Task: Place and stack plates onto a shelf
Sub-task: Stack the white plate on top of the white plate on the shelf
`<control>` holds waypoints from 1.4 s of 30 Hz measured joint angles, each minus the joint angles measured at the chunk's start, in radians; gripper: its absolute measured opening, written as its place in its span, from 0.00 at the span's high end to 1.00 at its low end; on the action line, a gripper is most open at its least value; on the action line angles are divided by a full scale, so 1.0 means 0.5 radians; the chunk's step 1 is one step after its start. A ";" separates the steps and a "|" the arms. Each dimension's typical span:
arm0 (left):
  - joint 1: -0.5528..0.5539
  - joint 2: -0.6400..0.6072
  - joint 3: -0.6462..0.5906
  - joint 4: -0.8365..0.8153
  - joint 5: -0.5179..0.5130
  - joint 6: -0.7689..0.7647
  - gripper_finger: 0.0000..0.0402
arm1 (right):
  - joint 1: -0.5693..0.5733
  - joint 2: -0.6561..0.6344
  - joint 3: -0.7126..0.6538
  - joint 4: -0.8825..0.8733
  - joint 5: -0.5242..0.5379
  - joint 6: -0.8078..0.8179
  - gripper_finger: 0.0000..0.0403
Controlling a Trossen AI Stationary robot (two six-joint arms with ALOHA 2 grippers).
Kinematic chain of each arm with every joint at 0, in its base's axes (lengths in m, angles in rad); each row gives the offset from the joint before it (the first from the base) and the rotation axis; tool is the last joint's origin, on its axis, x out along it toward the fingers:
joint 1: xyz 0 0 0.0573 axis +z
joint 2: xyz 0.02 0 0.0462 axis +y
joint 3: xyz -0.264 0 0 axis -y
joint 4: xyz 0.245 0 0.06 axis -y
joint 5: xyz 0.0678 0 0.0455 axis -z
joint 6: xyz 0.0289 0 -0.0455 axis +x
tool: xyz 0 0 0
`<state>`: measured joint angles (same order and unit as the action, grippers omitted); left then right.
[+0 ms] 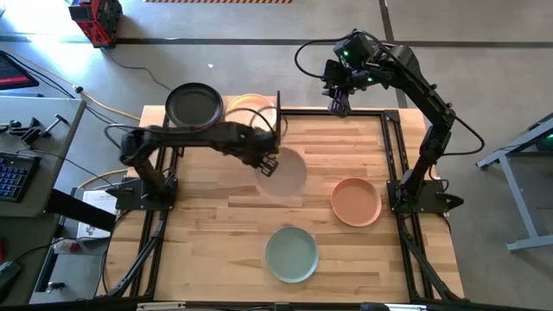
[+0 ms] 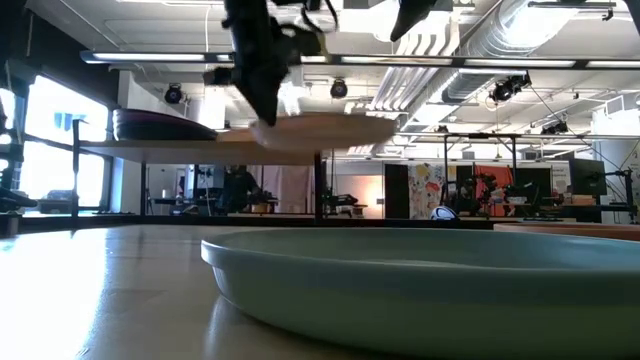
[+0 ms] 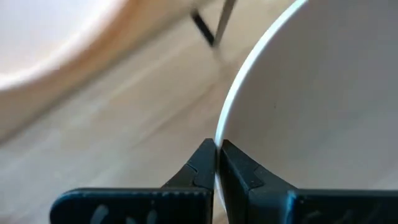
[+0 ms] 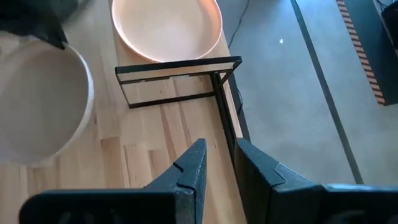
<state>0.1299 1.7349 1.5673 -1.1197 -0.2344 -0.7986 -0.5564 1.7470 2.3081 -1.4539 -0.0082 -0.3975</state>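
Note:
My left gripper (image 1: 269,164) is shut on a cream plate (image 1: 289,174), which hangs over the table's middle, near the shelf (image 2: 200,152). A black plate (image 1: 194,105) and a beige plate (image 1: 251,107) lie on the shelf at the far left. A terracotta plate (image 1: 356,200) and a sage green plate (image 1: 291,253) lie flat on the tabletop. My right gripper (image 4: 217,165) hovers open and high over the table's far edge, with nothing between its fingers. My left gripper pinches the cream plate's rim (image 3: 219,140) between its two fingers, on the plate's side toward the table's left. The fingers come down from above at a slant. The plate is lifted clear of the table and sits roughly level (image 2: 325,128).
The shelf's thin black upright bars (image 4: 180,81) stand just beyond the held plate. The green plate (image 2: 430,290) fills the near part of the low view. Bare tabletop lies at the left and near left.

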 joint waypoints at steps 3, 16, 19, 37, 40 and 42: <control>0.028 -0.160 0.000 0.000 -0.039 0.000 1.00 | 0.000 0.000 0.000 0.001 0.000 0.020 0.85; 0.498 -0.636 0.001 0.007 -0.219 -0.018 1.00 | 0.000 0.000 0.000 0.029 0.000 0.047 0.85; 0.657 -0.660 0.001 0.009 -0.113 -0.013 1.00 | 0.000 0.000 0.000 0.033 0.000 0.047 0.85; 1.383 -0.601 0.001 0.026 0.459 0.121 1.00 | 0.000 0.000 0.000 0.033 0.000 0.048 0.85; 1.385 -0.562 0.001 0.026 0.462 0.151 1.00 | 0.000 0.000 0.000 0.033 0.001 0.056 0.85; 1.381 -0.528 0.001 0.024 0.467 0.157 1.00 | 0.000 0.000 0.000 0.034 0.000 0.069 0.85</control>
<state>0.8203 1.4710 1.5680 -1.1075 -0.0008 -0.7202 -0.5564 1.7470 2.3081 -1.4368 -0.0080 -0.3630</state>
